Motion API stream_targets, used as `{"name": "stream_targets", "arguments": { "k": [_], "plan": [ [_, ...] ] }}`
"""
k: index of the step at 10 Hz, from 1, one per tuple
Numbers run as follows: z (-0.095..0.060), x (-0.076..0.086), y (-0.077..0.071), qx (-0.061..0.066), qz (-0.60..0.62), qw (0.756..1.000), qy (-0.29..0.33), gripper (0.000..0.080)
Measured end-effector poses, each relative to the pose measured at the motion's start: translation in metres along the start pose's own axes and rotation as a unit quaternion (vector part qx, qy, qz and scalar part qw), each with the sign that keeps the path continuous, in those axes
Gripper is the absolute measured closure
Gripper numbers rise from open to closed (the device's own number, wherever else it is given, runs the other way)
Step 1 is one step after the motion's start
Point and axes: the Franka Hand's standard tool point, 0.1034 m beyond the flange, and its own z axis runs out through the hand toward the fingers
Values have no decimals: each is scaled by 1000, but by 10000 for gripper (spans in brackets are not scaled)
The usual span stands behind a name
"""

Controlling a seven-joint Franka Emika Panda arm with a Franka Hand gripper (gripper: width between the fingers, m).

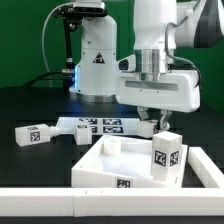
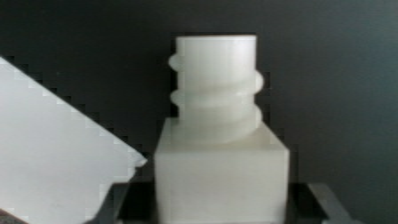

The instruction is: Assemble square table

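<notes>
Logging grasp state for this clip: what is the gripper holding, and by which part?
A white leg, clamped at its square block end between the fingers; its threaded peg is free.

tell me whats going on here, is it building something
The Panda arm's gripper is shut on a stubby white leg, threaded end pointing away from the wrist camera, next to the square top. In the exterior view an upright tagged leg shows just below the gripper, at the top's corner on the exterior view's right. It is not the same leg. A loose leg lies on the dark table on the exterior view's left.
</notes>
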Motion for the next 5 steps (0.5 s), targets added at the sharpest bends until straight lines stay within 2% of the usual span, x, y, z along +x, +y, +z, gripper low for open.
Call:
{"name": "stream_targets", "arguments": {
  "k": [2,4,5],
  "plan": [
    [-4,1,-3,4,1,1000,-13,515],
    [-23,6,-14,26,14,999,-21,515],
    [-23,2,-16,26,15,999,-22,515]
  ]
}}
